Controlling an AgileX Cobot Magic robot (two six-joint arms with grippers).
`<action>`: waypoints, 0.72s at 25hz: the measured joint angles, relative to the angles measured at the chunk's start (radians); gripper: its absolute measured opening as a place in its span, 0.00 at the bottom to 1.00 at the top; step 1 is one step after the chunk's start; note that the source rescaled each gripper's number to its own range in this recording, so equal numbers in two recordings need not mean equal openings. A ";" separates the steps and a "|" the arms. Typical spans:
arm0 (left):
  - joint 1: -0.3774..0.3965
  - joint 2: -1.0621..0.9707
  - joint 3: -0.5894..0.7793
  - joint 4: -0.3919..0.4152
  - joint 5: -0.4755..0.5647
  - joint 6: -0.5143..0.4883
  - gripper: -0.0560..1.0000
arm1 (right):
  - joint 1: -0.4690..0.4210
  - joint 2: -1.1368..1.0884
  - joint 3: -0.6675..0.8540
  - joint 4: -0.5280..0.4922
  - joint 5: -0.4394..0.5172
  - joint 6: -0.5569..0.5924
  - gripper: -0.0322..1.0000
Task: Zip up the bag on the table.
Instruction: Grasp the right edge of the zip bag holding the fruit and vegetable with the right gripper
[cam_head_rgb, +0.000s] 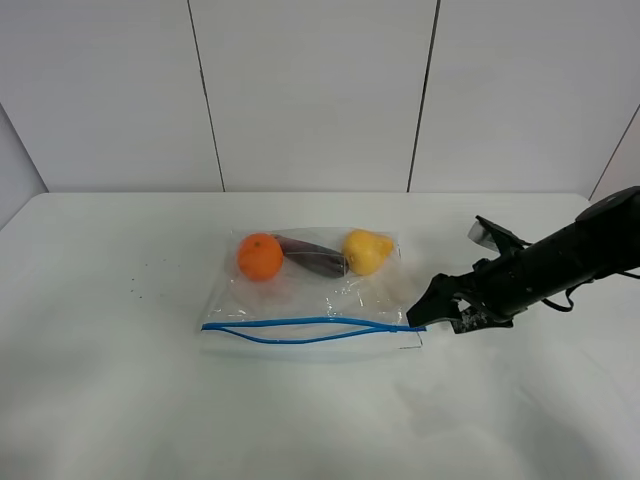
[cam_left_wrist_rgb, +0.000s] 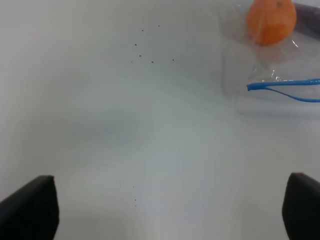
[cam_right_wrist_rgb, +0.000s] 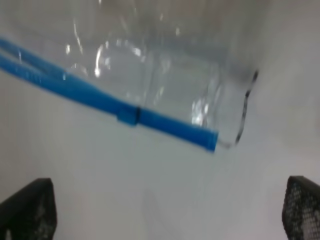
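**Bag lies unzipped; right end effector at its zipper end**

One bag (cam_head_rgb: 310, 290) lies flat near the middle of the surface (cam_head_rgb: 100, 400). Its blue zipper strip (cam_head_rgb: 310, 328) runs along the near edge, and the two tracks bow apart in the middle.

The high view shows three items inside: one orange fruit (cam_head_rgb: 260, 256), one purple piece (cam_head_rgb: 315, 257) and one yellow piece (cam_head_rgb: 366, 250), in a row along the far side. Only the right end effector (cam_head_rgb: 432, 310) appears there, just beside the strip's right end.

Its wrist view shows the fingers spread wide and holding nothing, with the strip's end (cam_right_wrist_rgb: 207, 140) and a small blue block (cam_right_wrist_rgb: 129, 116) ahead.

The left end effector (cam_left_wrist_rgb: 165, 207) shows only in its own wrist view, also spread wide and empty. That view looks over bare surface with several dark specks (cam_left_wrist_rgb: 150, 55), with the bag's left end at the upper right.
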 joint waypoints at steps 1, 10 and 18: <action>0.000 0.000 0.000 0.000 0.000 0.000 1.00 | 0.000 0.029 -0.023 0.007 0.006 -0.004 1.00; 0.000 0.000 0.000 0.000 0.000 0.000 1.00 | 0.000 0.234 -0.202 0.081 0.145 -0.006 1.00; 0.000 0.000 0.000 0.000 0.000 0.000 1.00 | 0.000 0.263 -0.232 0.137 0.216 -0.010 0.94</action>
